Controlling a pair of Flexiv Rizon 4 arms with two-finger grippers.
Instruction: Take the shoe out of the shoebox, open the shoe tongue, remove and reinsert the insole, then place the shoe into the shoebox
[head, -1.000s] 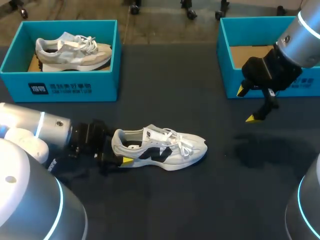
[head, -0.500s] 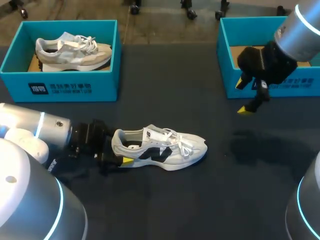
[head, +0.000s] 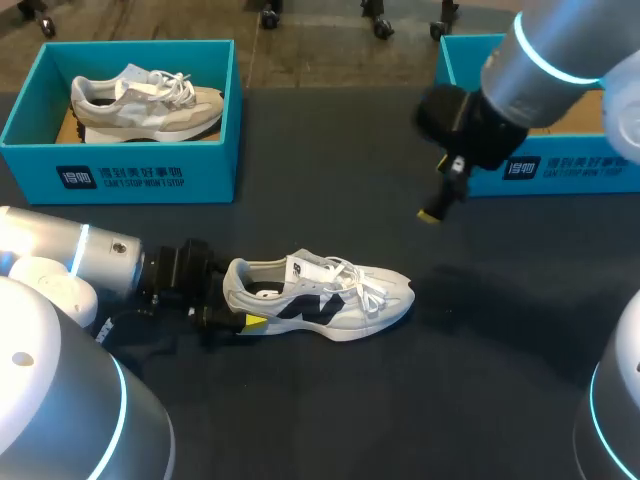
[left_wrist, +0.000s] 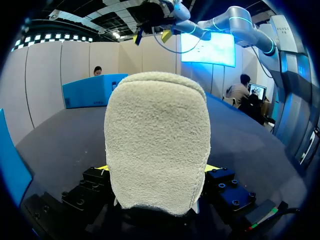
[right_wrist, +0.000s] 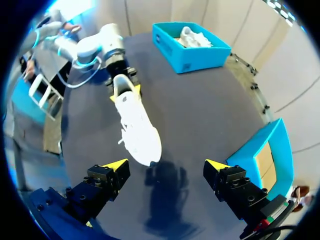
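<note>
Left fingers (head: 254, 321): closed on the heel (left_wrist: 157, 140) of the white shoe (head: 320, 297), one yellow tip on each flank of the fuzzy heel cup. Right fingers (right_wrist: 116, 164): spread wide, holding nothing, hanging above the desk (head: 330, 420) at 1 o'clock of the shoe, near the shoebox (head: 560, 170) at 2 o'clock.

Lies sole-down at about 7 o'clock from the desk's middle, heel to 9, toe to 3, laces (head: 360, 285) loose over the tongue (head: 318, 268).

Looks light, soft in the upper, stiffer at the sole and heel. Likely to pivot or slide on the desk if pushed from one end only, so best pinned at the heel as now, with the collar left free.

For the tongue: pinch its upper edge near the collar, then draw up and toward 3 o'clock. Thin and floppy, easy to lose.

For the insole: reach in at the heel end, where an edge should lift easiest. Probably flexible, prone to fold on reinsertion. Cannot tell whether loose or glued; mostly hidden in the dark opening.

Second shoebox (head: 130, 175) at 10 o'clock, with another shoe (head: 145, 100) inside, well apart.
</note>
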